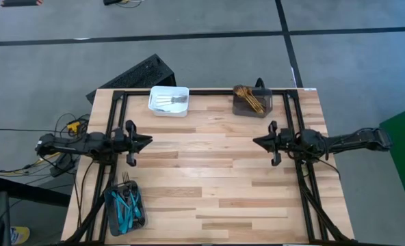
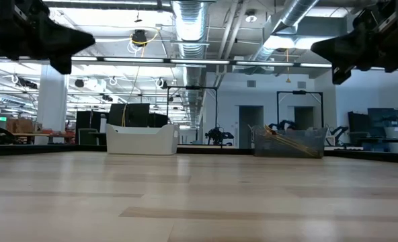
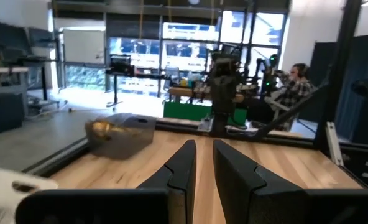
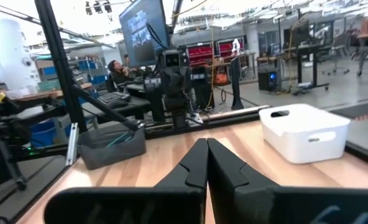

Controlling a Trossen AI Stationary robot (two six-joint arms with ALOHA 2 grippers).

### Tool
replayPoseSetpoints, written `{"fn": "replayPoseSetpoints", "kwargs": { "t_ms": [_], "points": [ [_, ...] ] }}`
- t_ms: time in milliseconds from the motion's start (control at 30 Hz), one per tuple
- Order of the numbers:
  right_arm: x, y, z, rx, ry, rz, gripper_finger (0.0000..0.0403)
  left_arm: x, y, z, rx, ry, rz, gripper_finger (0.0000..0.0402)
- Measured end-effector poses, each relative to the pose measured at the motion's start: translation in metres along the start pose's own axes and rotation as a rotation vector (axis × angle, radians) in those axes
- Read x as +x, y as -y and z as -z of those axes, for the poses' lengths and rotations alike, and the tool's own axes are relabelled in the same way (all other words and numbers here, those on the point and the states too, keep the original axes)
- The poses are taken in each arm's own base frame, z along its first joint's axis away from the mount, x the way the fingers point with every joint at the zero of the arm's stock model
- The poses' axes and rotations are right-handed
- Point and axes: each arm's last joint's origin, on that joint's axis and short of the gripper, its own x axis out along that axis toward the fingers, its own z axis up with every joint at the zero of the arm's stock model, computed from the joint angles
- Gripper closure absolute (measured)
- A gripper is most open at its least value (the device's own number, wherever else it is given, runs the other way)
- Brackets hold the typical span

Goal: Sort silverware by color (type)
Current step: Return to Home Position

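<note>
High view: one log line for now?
left tool: raised, left side | right tool: raised, right side, shut, empty | silver pieces: white bin | gold pieces: far dark bin | blue pieces: near dark bin

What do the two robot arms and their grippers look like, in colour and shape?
The left arm and the right arm are both dark, almost black, slim and jointed. The left gripper and the right gripper each have two dark, flat, wedge-shaped fingers that taper to the tips. No markings show, and I can make out dark cables on the arms.
</note>
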Motion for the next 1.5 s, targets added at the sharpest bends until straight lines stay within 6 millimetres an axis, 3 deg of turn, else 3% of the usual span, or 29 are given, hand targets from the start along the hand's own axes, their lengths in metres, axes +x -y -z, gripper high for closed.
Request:
{"fn": "replayPoseSetpoints", "kwargs": {
  "t_ms": [133, 367, 767, 933, 1167, 1500],
  "points": [
    [0.000, -0.002, 0.002, 0.020, -0.023, -0.016, 0.0379, -0.001, 0.001, -0.010, 0.019, 0.016, 0.033, 0.0359],
    [0.001, -0.006, 0.006, -0.021, -0.044, 0.000, 0.0379, 0.001, 0.000, 0.008, -0.015, -0.019, -0.009, 0.0359],
    [0.008, -0.011, 0.004, 0.008, 0.006, -0.002, 0.0379, -0.003, 0.008, 0.000, -0.027, 0.058, -0.022, 0.0359],
    [0.010, -0.012, 0.009, -0.064, -0.028, 0.019, 0.0379, -0.005, 0.012, 0.002, -0.027, 0.030, -0.073, 0.0359],
    [0.003, -0.007, 0.001, -0.137, 0.017, 0.051, 0.0378, -0.010, 0.016, -0.010, 0.009, 0.030, -0.080, 0.0359],
    [-0.018, 0.002, -0.001, -0.062, 0.006, 0.090, 0.0378, -0.013, 0.018, -0.005, 0.058, -0.021, -0.150, 0.0359]
  ]
}}
